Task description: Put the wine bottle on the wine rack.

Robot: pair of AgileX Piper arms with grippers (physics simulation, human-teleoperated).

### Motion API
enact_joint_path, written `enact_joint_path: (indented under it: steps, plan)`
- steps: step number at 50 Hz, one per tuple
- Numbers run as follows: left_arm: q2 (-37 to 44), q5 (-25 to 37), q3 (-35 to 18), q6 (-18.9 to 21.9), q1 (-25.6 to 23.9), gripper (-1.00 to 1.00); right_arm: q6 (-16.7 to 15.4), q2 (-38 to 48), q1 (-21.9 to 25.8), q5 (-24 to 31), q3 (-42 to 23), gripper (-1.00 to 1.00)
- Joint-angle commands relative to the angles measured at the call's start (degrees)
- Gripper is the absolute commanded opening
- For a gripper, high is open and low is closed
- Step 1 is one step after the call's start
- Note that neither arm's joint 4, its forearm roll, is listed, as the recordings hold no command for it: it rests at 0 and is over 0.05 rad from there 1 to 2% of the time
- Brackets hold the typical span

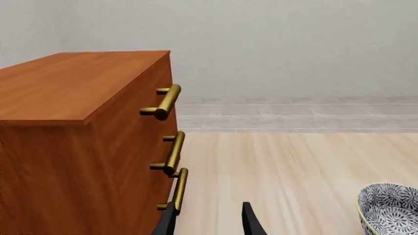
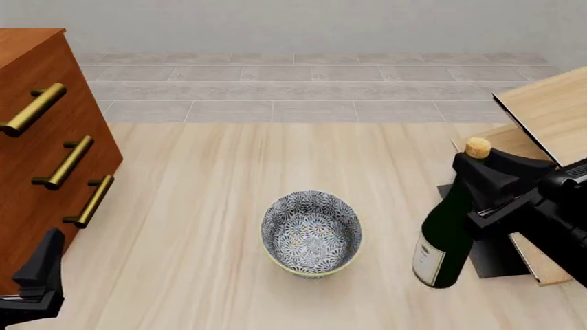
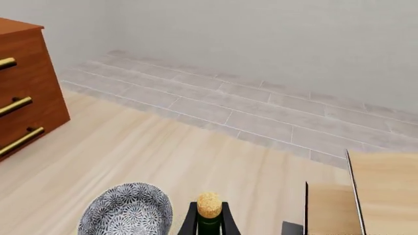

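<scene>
Setting: a pale wooden table (image 2: pixel 229 206) with grey tiled floor and a plain wall beyond it
Wine bottle (image 2: pixel 447 237): dark green glass with a white label, tilted so its corked neck leans toward the right; its base is near the table's right front, just left of the wine rack
Cork (image 3: pixel 209 204): tan, showing above the gripper fingers
Right gripper (image 2: pixel 486 180): jaws clamped on the bottle's neck just under the cork, the black arm coming in from the right
Wine rack (image 2: pixel 550 113): slanted pale-wood panels with thin dark edges on a black base, at the table's right edge, behind and beside the bottle
Bowl (image 2: pixel 311 232): grey-blue patterned, at the table's centre front, left of the bottle and apart from it
Cabinet (image 2: pixel 41 137): reddish-brown with three brass handles, at the far left
Left gripper (image 1: pixel 207 223): low at the front left beside the cabinet, jaws apart, holding nothing
</scene>
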Motion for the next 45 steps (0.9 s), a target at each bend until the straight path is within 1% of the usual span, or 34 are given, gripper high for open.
enact_joint_path:
  steps: [1, 9, 11, 14, 19, 22, 25, 29, 35, 36, 38, 45]
  plan:
    - [0.43, -0.81, 0.00, -0.07, 0.29, 1.00, 0.91, 1.04, -2.63, -0.14, -2.25, -1.00]
    - [0.97, -1.64, -0.04, -0.02, 0.14, 1.00, 0.49, 2.29, -4.27, -0.13, -3.62, -1.00]
    - [1.40, -2.11, -0.04, 0.16, 0.06, 1.00, -0.10, 2.47, -4.71, 0.16, -4.29, -1.00]
    - [1.67, -2.43, -0.04, 0.12, -0.02, 1.00, -0.05, 2.93, -4.68, 0.43, -5.17, -1.00]
    - [1.08, -1.89, -0.02, 0.07, -0.20, 1.00, 0.17, 3.82, -6.07, 0.94, -6.97, -1.00]
    - [0.45, -1.35, -0.01, 0.51, -0.39, 1.00, 0.65, 4.09, -6.25, 1.79, -8.48, -1.00]
    - [0.86, -1.75, -0.01, 0.49, -0.57, 1.00, -0.01, 4.81, -5.96, 1.93, -9.06, -1.00]
    - [1.11, -2.11, -0.01, 0.58, -0.59, 1.00, -0.01, 5.28, -6.07, 2.11, -9.50, -1.00]
    - [1.24, -2.27, -0.01, 0.67, -0.53, 1.00, 0.49, 4.66, -6.14, 3.31, -10.76, -1.00]
    - [1.23, -2.23, -0.01, 0.62, -0.56, 1.00, 2.65, 4.19, -6.45, 3.79, -11.31, -1.00]
    - [1.20, -2.18, -0.01, 0.48, -0.54, 1.00, 1.80, 4.11, -6.66, 4.53, -12.11, -1.00]
    - [1.49, -2.48, 0.00, 0.40, -0.59, 1.00, 1.80, 3.50, -7.81, 6.59, -14.37, -1.00]
